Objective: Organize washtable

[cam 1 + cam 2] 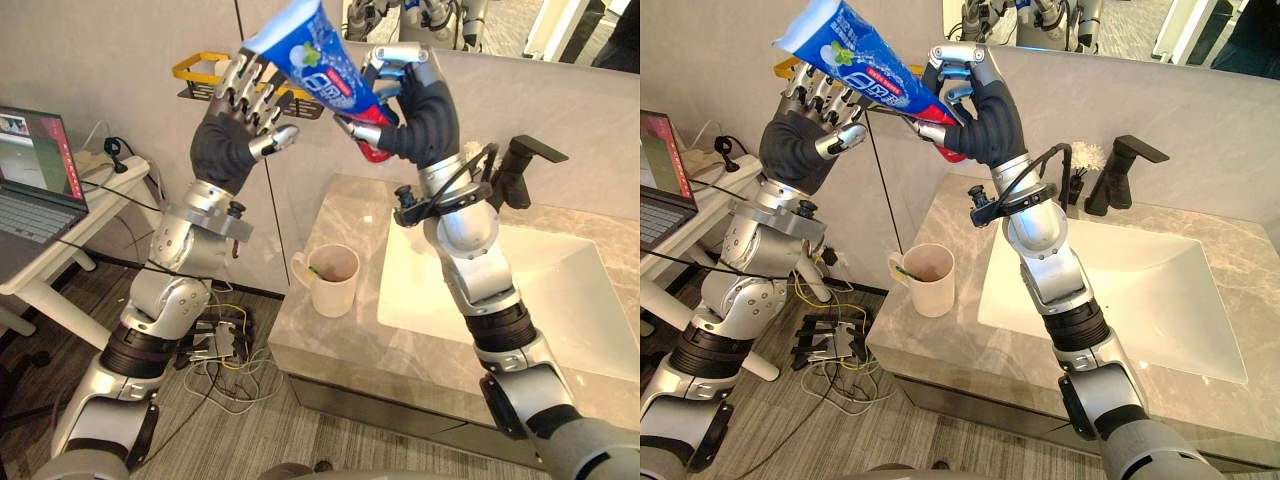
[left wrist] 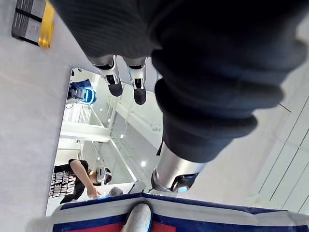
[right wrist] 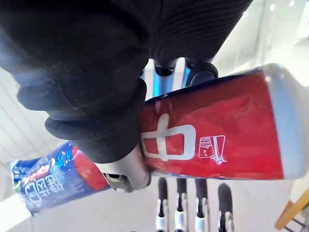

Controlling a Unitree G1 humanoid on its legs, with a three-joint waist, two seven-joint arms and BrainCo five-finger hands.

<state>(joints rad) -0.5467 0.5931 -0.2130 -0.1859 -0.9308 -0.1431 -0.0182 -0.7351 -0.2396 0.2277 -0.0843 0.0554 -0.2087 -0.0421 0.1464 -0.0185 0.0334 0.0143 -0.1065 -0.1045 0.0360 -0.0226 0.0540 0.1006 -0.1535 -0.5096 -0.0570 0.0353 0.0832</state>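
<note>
- Toothpaste tube (image 1: 313,55), where's it at?
- Up high, well above counter (image 1: 330,345). Right robot hand (image 1: 420,115) clamped round its red end.
- Left robot hand (image 1: 240,115)?
- Fingers spread and loose, holding nothing, just by tube's flat end.
- Else?
- Cup (image 1: 333,280) on counter, beside sink (image 1: 560,290).

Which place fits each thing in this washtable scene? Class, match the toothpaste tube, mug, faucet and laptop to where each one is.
Things:
1. toothpaste tube
2. mug
3. faucet
4. laptop

Places:
A. open on the side table
B. gripped in the raised right robot hand
C. at the back edge of the sink
D. standing on the countertop, beside the sink

Pairs: 1-B, 2-D, 3-C, 4-A
</note>
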